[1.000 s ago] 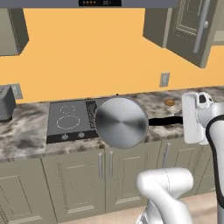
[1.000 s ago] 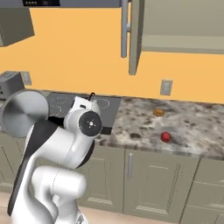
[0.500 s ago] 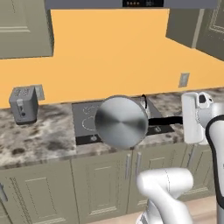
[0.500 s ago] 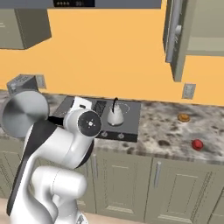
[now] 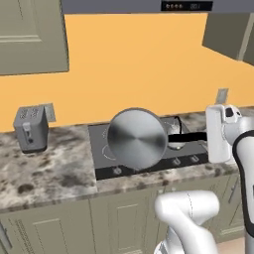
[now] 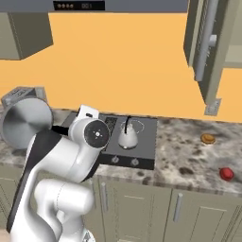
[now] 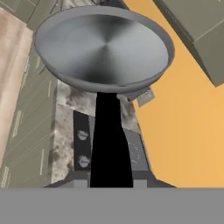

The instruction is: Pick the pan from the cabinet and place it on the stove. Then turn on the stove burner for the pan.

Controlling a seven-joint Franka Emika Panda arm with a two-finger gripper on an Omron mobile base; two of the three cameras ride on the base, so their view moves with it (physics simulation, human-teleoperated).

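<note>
An orange wall (image 5: 139,64) rises behind the speckled stone counter (image 5: 44,173).

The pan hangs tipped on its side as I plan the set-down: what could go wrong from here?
1. The pan is gripped only at the end of its long handle by the end effector, so it might twist or slip.
2. A kettle already stands on the stove; the pan could knock it on the way down.
3. The pan's face is near vertical; lowered like this, it could land on its rim.

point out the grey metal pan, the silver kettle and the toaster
grey metal frying pan (image 5: 137,138), left base view, round underside
small silver-white kettle (image 6: 127,138), right base view, body
grey toaster (image 5: 31,129), left base view, front face
</note>
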